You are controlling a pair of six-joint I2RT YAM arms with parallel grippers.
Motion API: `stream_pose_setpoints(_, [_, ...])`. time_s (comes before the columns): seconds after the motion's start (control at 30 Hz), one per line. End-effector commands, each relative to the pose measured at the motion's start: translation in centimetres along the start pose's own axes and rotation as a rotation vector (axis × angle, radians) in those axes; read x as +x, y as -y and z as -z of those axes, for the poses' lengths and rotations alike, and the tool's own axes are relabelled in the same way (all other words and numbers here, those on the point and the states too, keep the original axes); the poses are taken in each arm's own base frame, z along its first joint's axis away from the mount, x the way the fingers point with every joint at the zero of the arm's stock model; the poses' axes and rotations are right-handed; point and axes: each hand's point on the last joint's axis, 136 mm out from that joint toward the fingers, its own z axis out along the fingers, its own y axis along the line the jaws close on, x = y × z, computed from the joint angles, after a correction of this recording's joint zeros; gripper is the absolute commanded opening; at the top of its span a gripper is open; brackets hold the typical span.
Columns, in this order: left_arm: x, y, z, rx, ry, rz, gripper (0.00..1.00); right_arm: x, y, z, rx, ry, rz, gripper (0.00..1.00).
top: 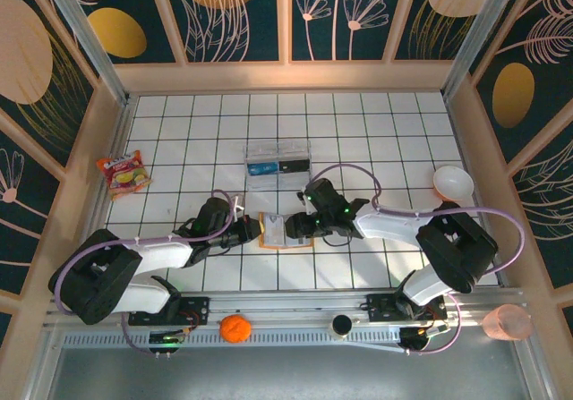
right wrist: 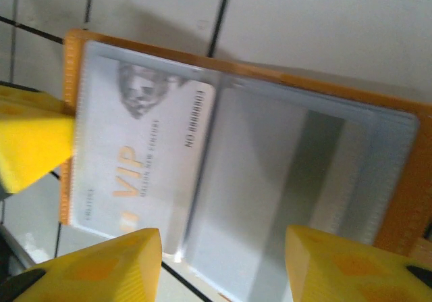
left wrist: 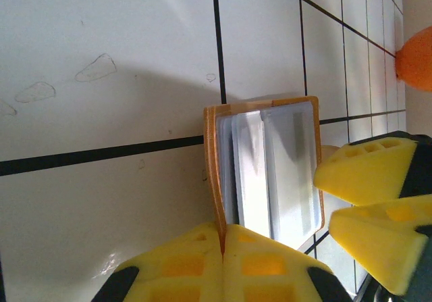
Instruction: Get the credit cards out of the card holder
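Lower centre: open card holder point(top: 273, 231) on tiled table point(top: 179, 123); left gripper point(left wrist: 223, 240) pinches its orange edge, right gripper point(right wrist: 223, 268) stands half-parted, empty, over the half beside the VIP credit card point(right wrist: 142, 160).

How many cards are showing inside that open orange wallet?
2: a pale card marked VIP, tucked into one half of the wallet, and a pale one with a dark stripe in the other. More cards may be hidden behind them.

From above and behind I see the whole bench point(top: 179, 140); both wrist cameras sit close on the card holder point(left wrist: 283, 167).
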Motion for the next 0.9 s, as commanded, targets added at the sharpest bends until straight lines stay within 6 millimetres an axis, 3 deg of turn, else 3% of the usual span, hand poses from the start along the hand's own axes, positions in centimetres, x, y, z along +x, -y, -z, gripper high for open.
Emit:
stream_pose_setpoints(0.0, [0.4, 0.2, -0.1, 0.015, -0.017, -0.003, 0.0, 0.0, 1.5, 0.6, 0.061, 0.013, -0.037, 0.51])
stream_pose_setpoints(0.13, [0.3, 0.3, -0.1, 0.017, -0.016, -0.005, 0.0, 0.1, 2.5, 0.7, 0.104, 0.011, -0.051, 0.51])
stream_pose_setpoints(0.4, [0.3, 0.4, -0.2, 0.024, -0.018, -0.006, 0.0, 0.6, 2.3, -0.2, 0.089, -0.025, -0.041, 0.51])
stream_pose_setpoints(0.67, [0.4, 0.7, -0.4, 0.04, -0.026, -0.011, 0.0, 1.2, 0.6, -1.2, 0.033, -0.063, 0.015, 0.51])
stream_pose_setpoints(0.87, [0.3, 0.8, -0.3, 0.038, -0.023, -0.013, 0.0, -0.1, -1.5, 0.0, -0.002, -0.012, 0.064, 0.51])
